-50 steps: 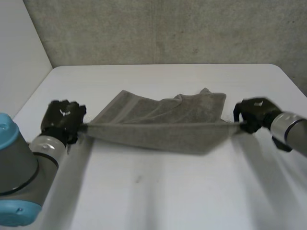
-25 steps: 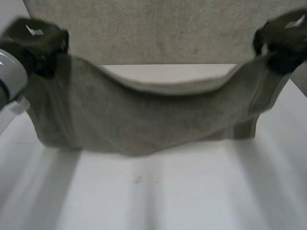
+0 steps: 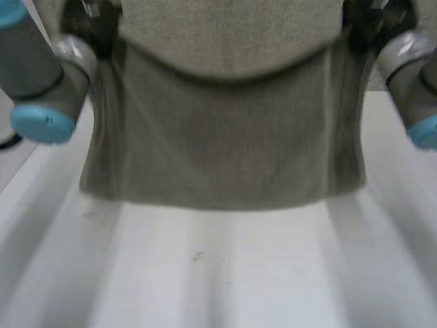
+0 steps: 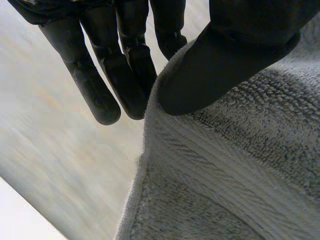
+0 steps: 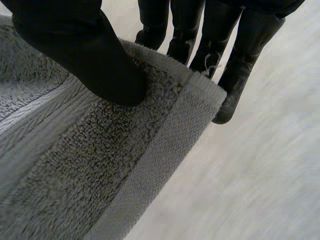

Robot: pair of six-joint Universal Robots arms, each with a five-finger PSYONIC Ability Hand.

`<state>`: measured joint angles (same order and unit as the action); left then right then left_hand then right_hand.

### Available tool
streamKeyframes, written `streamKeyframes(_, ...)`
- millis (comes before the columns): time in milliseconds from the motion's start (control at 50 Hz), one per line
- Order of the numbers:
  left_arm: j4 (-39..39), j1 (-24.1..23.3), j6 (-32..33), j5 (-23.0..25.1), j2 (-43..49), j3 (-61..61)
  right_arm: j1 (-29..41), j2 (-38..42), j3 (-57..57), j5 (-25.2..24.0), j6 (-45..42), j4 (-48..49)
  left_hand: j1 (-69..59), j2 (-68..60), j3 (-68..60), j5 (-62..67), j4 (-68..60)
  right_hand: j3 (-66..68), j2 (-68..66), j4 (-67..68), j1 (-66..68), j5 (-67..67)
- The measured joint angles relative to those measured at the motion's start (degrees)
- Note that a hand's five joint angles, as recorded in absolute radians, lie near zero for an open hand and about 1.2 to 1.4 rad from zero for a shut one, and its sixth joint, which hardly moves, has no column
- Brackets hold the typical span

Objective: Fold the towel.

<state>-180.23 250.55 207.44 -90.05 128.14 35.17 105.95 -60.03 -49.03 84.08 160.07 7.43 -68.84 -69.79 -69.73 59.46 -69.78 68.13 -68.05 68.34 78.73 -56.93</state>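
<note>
Holding the grey towel (image 3: pixel 225 137) up as a spread sheet over the white table (image 3: pixel 225 273). Pinching its top left corner between thumb and fingers of the left hand (image 4: pixel 235 50); clamping the top right corner likewise with the right hand (image 5: pixel 75 45).

Left hand (image 4: pixel 230 55) is pinching a top corner of the towel (image 4: pixel 240 170), thumb on the near face and straight fingers (image 4: pixel 100 95) behind it. Right hand (image 5: pixel 85 50) is pinching the other top corner the same way. Left arm (image 3: pixel 41 75) and right arm (image 3: pixel 410 75) are holding both hands high, apart.
</note>
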Motion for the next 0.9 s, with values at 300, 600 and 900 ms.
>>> streamKeyframes(300,-3.1,1.6,-14.4,0.2,-15.3,16.4,-1.7,-13.1,-12.5,-7.2,2.7,1.9,0.0,0.0,0.0,0.0,0.0,0.0,0.0,0.0,0.1,0.0)
streamKeyframes(600,-13.9,4.4,-9.2,6.3,-17.5,59.9,-6.2,-4.9,-36.0,-16.0,-10.8,-6.9,0.0,0.0,0.0,0.0,0.0,0.1,0.0,0.2,0.1,0.0)
streamKeyframes(900,-19.4,4.6,-1.8,6.3,-13.9,66.4,-6.3,1.6,-41.3,-15.1,-6.5,-2.5,0.0,0.0,0.0,0.0,0.0,-15.2,15.7,-15.4,-18.9,12.8)
